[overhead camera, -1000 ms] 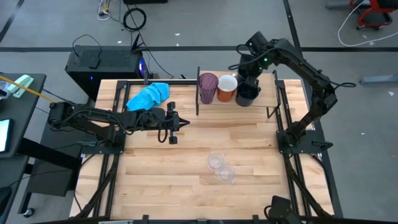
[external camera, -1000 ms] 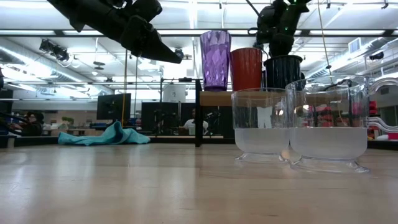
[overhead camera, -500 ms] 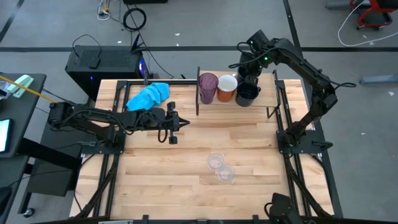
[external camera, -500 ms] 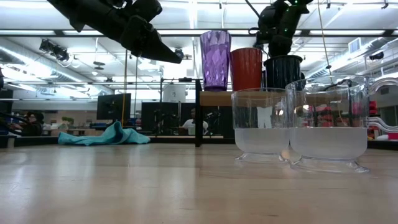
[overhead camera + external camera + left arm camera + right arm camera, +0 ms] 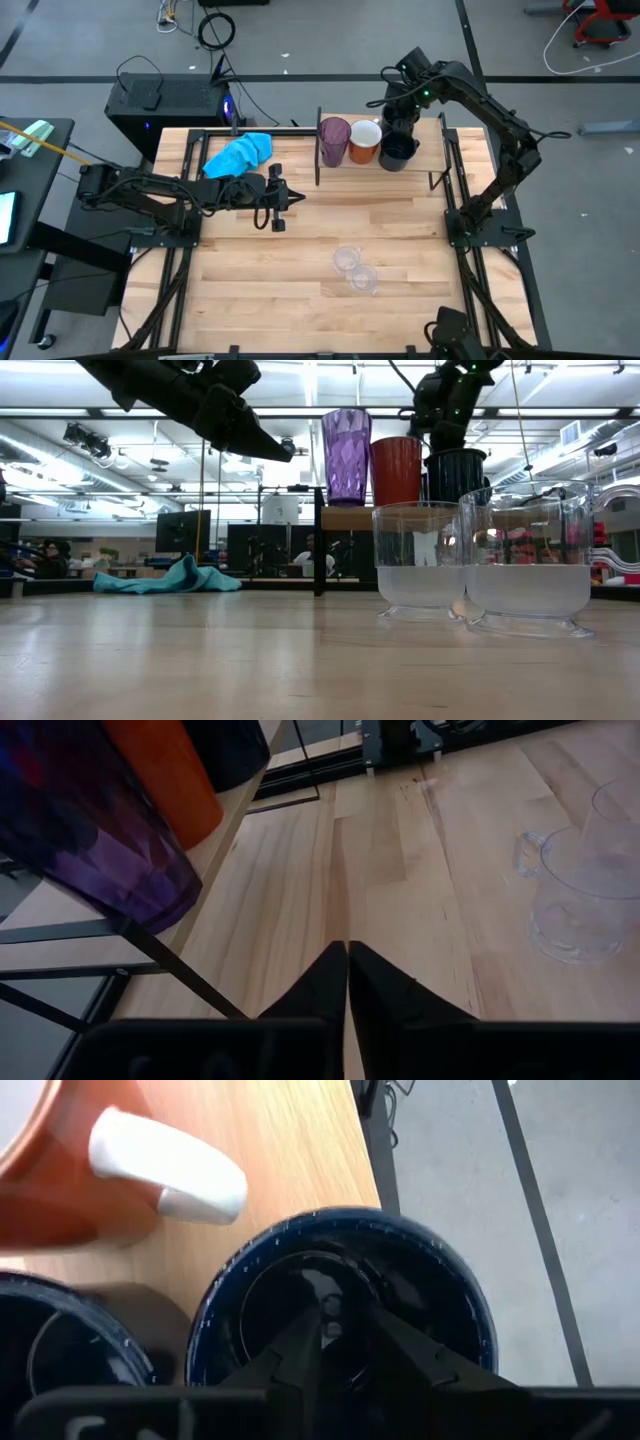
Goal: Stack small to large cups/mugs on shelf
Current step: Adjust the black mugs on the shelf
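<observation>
Two clear plastic cups (image 5: 354,270) wait near-centre while the right gripper (image 5: 345,1342), fingers slightly parted, hangs over a black mug (image 5: 397,151) on the shelf (image 5: 430,150) beside the orange mug (image 5: 365,141); left gripper (image 5: 346,980) is pinched shut, so fetching them looks next.

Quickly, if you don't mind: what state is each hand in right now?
Left hand: closed, holding nothing, above the table.
Right hand: slightly open over a black mug on the shelf; not gripping it.
</observation>
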{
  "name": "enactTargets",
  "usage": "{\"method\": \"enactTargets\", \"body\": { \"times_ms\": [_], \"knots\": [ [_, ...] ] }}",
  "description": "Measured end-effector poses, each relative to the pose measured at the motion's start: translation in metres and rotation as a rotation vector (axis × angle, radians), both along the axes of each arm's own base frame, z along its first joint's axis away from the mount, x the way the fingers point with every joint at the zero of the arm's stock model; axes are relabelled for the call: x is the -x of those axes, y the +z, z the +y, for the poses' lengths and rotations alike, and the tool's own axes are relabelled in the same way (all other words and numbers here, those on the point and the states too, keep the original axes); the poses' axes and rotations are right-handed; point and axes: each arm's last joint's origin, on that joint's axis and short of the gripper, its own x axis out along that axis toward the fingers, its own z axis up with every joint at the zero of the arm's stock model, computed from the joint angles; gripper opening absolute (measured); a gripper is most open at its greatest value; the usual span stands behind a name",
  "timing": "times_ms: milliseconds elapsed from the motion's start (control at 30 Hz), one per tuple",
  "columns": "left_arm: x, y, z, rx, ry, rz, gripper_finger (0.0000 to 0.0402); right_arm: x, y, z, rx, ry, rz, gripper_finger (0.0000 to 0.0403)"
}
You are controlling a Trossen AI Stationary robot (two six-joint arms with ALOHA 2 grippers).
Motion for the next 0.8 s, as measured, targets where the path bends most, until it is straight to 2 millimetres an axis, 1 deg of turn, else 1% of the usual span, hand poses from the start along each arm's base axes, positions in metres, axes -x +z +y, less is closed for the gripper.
{"method": "enactTargets", "body": {
  "times_ms": [167,433,667,800],
  "knots": [
    [0.0000,0.0000,0.0000,0.002,0.001,0.000,0.0027,-0.0004,-0.0002,-0.0010,0.010,-0.012,0.006,0.0092],
    [0.0000,0.0001,0.0000,0.002,0.001,-0.001,0.0017,-0.0003,-0.0003,-0.0011,0.014,-0.016,0.010,0.0102],
    [0.0000,0.0001,0.0000,0.002,0.001,0.000,0.0026,0.0000,-0.0001,-0.0021,0.035,-0.033,0.027,0.0112],
    [0.0000,0.0001,0.0000,0.003,0.001,0.000,0.0025,0.0004,0.0001,-0.0028,0.050,-0.046,0.040,0.0113]
  ]
}}
